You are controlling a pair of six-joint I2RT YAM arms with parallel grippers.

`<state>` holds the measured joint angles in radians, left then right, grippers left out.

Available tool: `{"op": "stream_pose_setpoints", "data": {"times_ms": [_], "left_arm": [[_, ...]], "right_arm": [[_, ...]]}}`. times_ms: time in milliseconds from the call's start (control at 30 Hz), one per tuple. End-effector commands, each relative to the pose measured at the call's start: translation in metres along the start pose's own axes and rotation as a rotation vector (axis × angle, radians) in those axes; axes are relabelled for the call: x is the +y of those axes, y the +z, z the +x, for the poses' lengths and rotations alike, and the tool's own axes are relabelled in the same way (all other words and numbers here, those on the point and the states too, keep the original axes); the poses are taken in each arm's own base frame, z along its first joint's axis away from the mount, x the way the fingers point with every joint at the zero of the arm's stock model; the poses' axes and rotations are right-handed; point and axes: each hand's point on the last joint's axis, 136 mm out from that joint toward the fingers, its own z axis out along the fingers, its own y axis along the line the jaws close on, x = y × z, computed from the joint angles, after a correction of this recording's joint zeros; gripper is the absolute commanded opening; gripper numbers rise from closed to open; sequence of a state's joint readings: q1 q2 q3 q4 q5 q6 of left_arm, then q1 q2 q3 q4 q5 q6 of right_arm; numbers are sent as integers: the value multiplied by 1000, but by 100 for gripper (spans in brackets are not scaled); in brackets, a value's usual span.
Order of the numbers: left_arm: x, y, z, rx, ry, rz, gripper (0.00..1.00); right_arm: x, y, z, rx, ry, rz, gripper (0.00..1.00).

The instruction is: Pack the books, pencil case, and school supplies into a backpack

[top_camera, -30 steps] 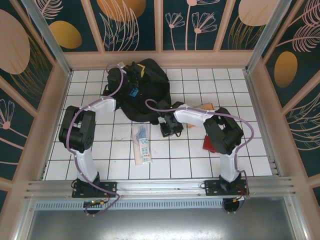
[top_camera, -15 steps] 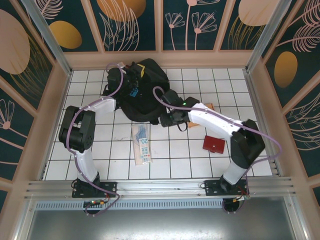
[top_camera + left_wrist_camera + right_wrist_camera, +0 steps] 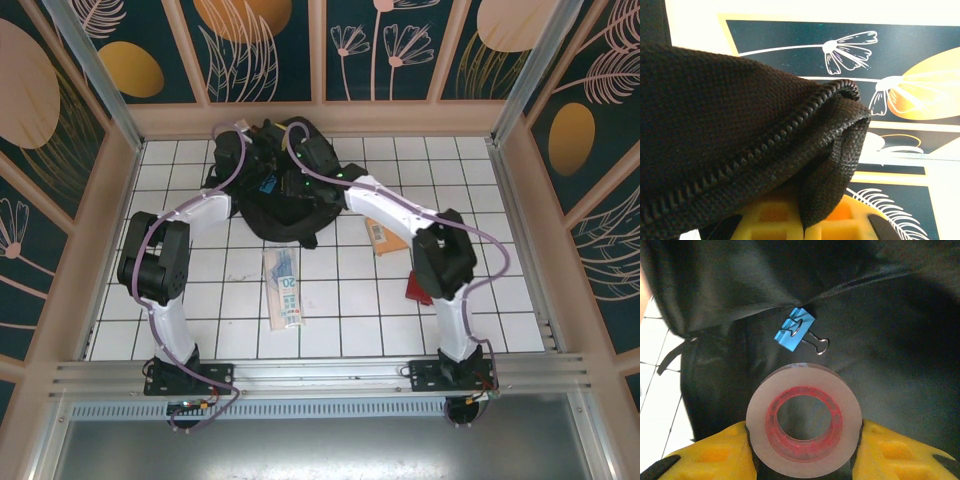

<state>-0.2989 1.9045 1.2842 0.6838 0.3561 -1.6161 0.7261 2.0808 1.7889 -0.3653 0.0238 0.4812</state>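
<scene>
Two yellow fingers of the right gripper pinch a tape roll from either side. The roll is a whitish ring with a red core, and its open face is turned to the wrist camera. Just beyond it, a blue binder clip lies on the black fabric of the backpack, with its wire handles pointing right. The roll hangs over the backpack, close to the clip, but whether it touches the fabric cannot be told.

The left gripper is pressed together on a fold of the backpack's edge. It holds a zip and its fabric lip raised in front of the patterned wall.

From above, both arms reach to the backpack at the far side of the white tiled table. The pencil case lies near the middle, below the backpack and clear of it. The orange-brown book lies partly under the right arm. The dark red book sits nearer the base, half hidden by the arm's elbow.
</scene>
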Motion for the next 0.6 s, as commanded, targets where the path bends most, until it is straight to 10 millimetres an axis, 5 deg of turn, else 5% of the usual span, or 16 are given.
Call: {"op": "stream_pose_setpoints", "data": {"times_ms": [0,100,200,267,467,567], "left_arm": [[-61,-5,2,13,11,137,0],[-68,-4,5,29,-7,161,0],[-72,-4,5,24,8,159,0],[-73,-5,6,22,11,158,0],[-66,-3,4,20,7,152,0],[-62,-1,4,21,10,148,0]], "right_arm": [[0,14,-42,-157,112,20,46],[2,32,-60,-220,143,9,49],[0,53,-70,-215,153,54,68],[2,58,-73,-207,130,72,72],[9,42,-73,-216,79,47,74],[19,15,-75,-240,-4,31,71]]}}
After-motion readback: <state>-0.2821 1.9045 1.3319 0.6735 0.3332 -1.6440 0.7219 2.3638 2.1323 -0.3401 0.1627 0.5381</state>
